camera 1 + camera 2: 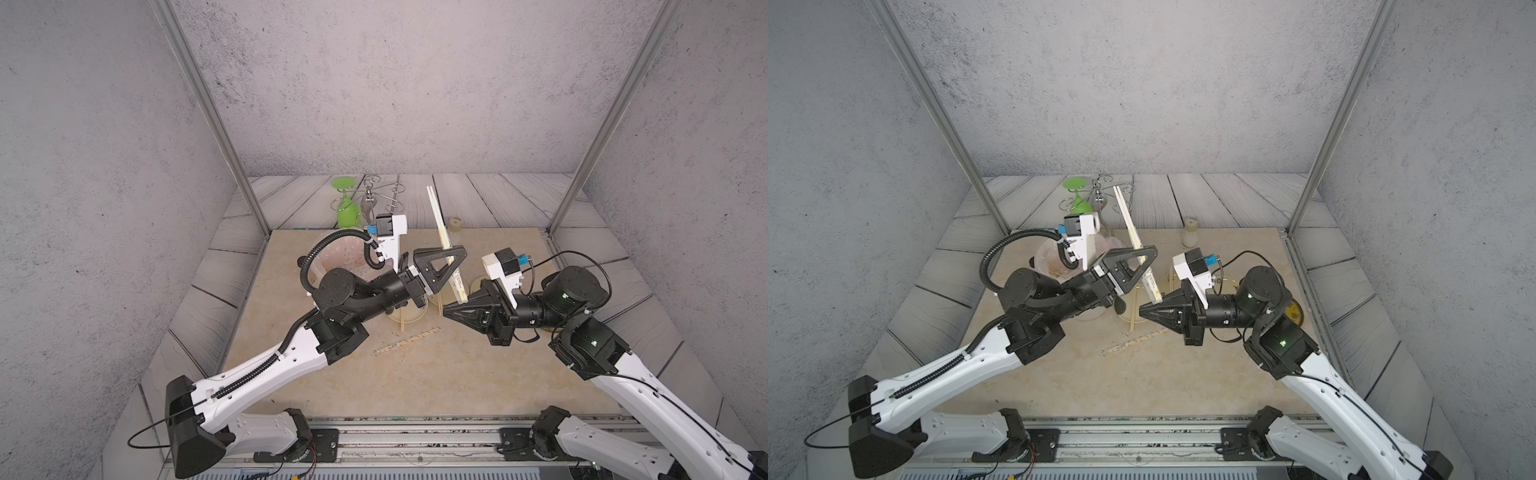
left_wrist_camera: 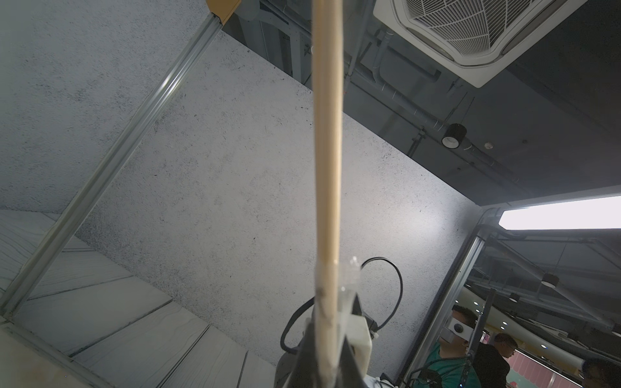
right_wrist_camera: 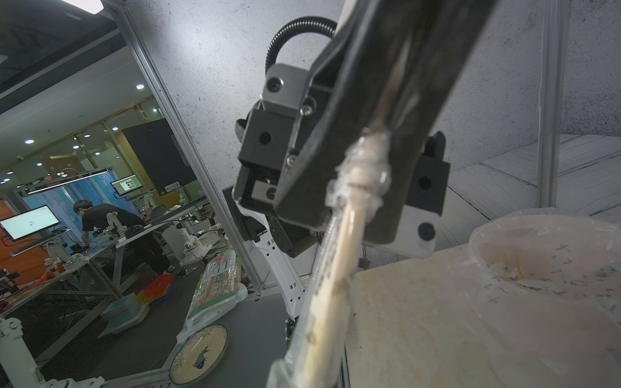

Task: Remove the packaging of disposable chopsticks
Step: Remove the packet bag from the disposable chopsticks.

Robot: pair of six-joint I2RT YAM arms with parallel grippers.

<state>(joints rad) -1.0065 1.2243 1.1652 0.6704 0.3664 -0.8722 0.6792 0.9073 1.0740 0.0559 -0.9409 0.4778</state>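
Currently the disposable chopsticks (image 1: 435,208) are held in the air above the middle of the desk (image 1: 415,382), tilted so that their bare upper end leans toward the rear edge. They are clamped near mid-length by the left gripper (image 1: 455,253), whose fingers are closed on the sticks and on the clear film around them. In the left wrist view the pale wood (image 2: 327,134) is seen rising out of those fingers, with the torn open mouth of the packaging (image 2: 349,278) just above them. The packaging (image 1: 458,286) covers only the lower part of the sticks, below the left gripper, and slants down to the right gripper (image 1: 449,309). The right gripper is fully closed, and the sleeve's lower end is met by its fingers. In the right wrist view the film (image 3: 363,168) is seen bunched and crumpled right against the left gripper's fingers, with the printed sleeve drawn straight below it.

A second sleeve (image 1: 407,340) lies flat on the desk, nearer the front edge than both grippers; whether sticks are inside cannot be told. A pale plate (image 1: 411,318) is partly hidden under the left arm. A bin lined with a pinkish bag (image 3: 537,252) stands toward the rear left corner, and a small bottle (image 1: 1190,232) at the rear edge. Behind the desk a green glass (image 1: 347,208) hangs from a wire rack (image 1: 392,195).
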